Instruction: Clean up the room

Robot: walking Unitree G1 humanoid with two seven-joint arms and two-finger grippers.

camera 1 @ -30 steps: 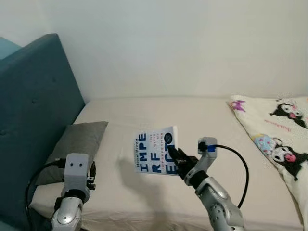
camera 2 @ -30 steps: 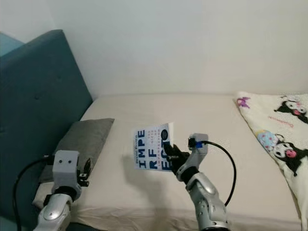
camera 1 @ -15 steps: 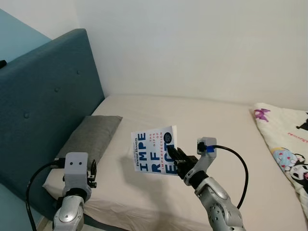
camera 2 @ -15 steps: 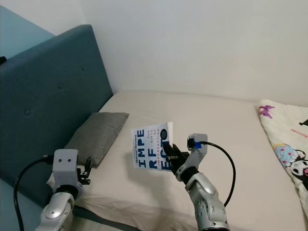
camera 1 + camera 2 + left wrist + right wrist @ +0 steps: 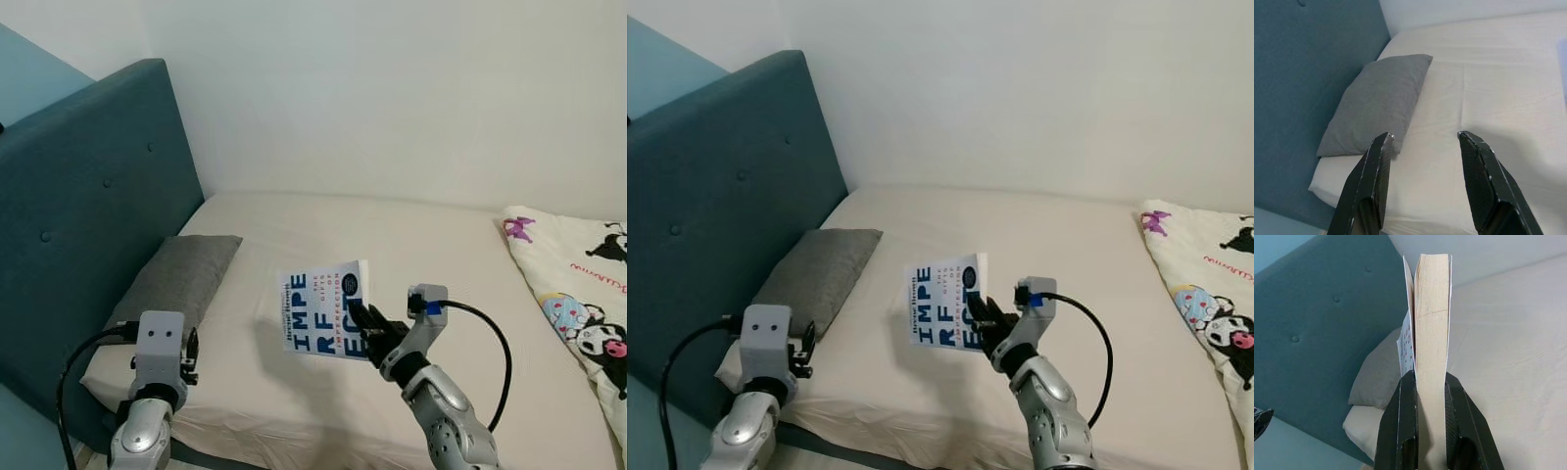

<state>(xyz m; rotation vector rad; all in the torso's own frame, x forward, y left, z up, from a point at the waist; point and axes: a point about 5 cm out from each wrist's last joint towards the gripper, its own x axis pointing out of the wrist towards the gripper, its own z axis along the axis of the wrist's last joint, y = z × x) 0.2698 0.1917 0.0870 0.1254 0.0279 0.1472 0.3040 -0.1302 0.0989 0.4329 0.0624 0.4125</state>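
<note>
1. Near the bed's (image 5: 294, 245) head, my left gripper (image 5: 1422, 142) hangs open and empty by the grey pillow (image 5: 176, 284).
2. Over the bed's middle, my right gripper (image 5: 361, 323) still clamps the book (image 5: 323, 311); my view has swung, but I am still holding it there.

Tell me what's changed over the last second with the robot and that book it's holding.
Mostly the view has shifted: the camera swung toward the blue headboard, then partly back, so bed and grey pillow only seem to move. The right gripper stays shut on the book, held upright above the mattress. The left gripper stays open and idle near the pillow. Nothing was picked up or let go.
</note>
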